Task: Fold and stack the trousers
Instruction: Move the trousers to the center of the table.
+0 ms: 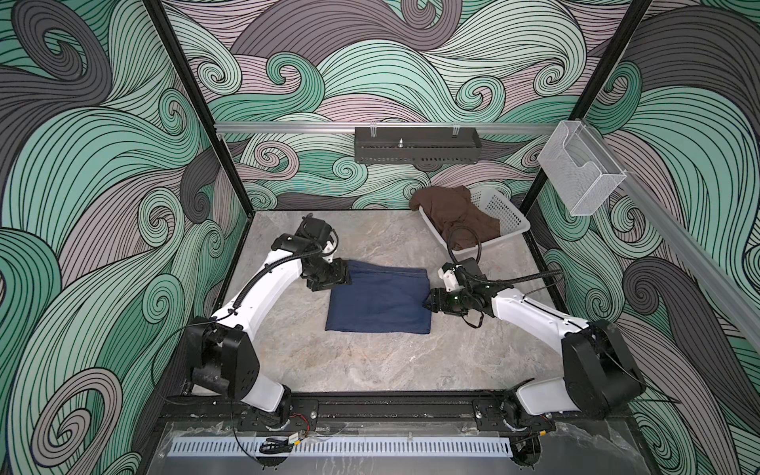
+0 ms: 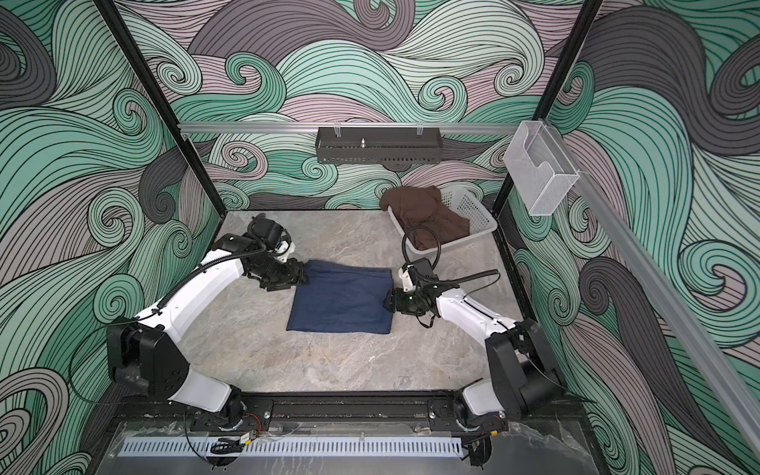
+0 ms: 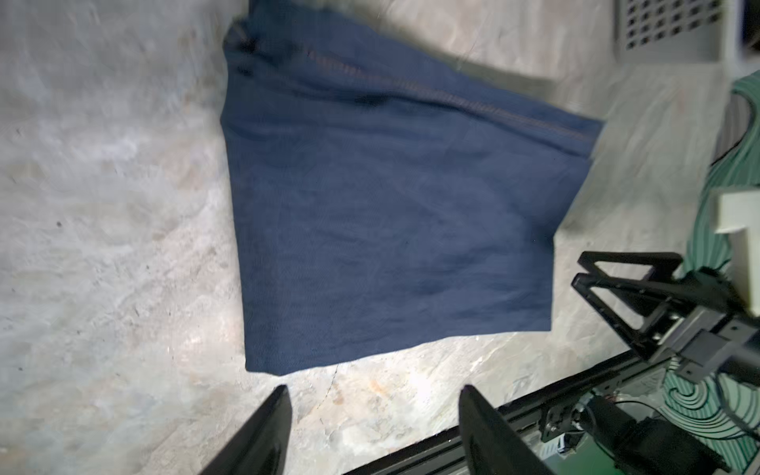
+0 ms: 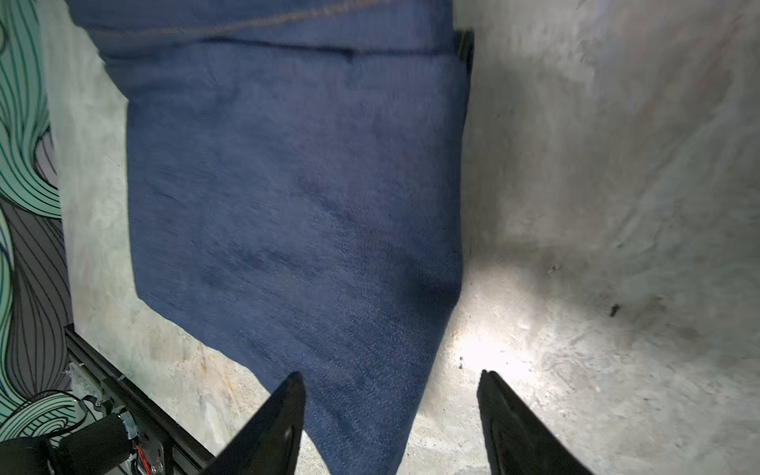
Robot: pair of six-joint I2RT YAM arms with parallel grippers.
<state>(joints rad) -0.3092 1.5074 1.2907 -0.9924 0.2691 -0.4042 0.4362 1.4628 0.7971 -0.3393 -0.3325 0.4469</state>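
Trousers (image 1: 380, 300) lie folded into a flat rectangle mid-counter (image 1: 370, 370), near edge tidy, nothing gripping them.

Right hand (image 4: 390, 373) is spread wide & empty at the rectangle's right edge. In the right wrist view one finger hangs over the denim corner, the other over bare stone. Watch that: if you back out low, that finger could drag the top layer & open the fold.

Left hand (image 3: 374, 388) is likewise spread & empty by the far-left corner, fingertips over bare counter just beside the cloth.

Far edge looks like the weak spot. Layers sit offset there w/ a stitched seam strip showing, so a pinch that takes only the top layer would prob. peel the bundle apart on the lift. Take all layers, both sides together, or the middle may sag.

Further back, a brown garment (image 1: 456, 214) spills over the basket (image 1: 510, 218) rim. Swing the right arm that way & it could catch.
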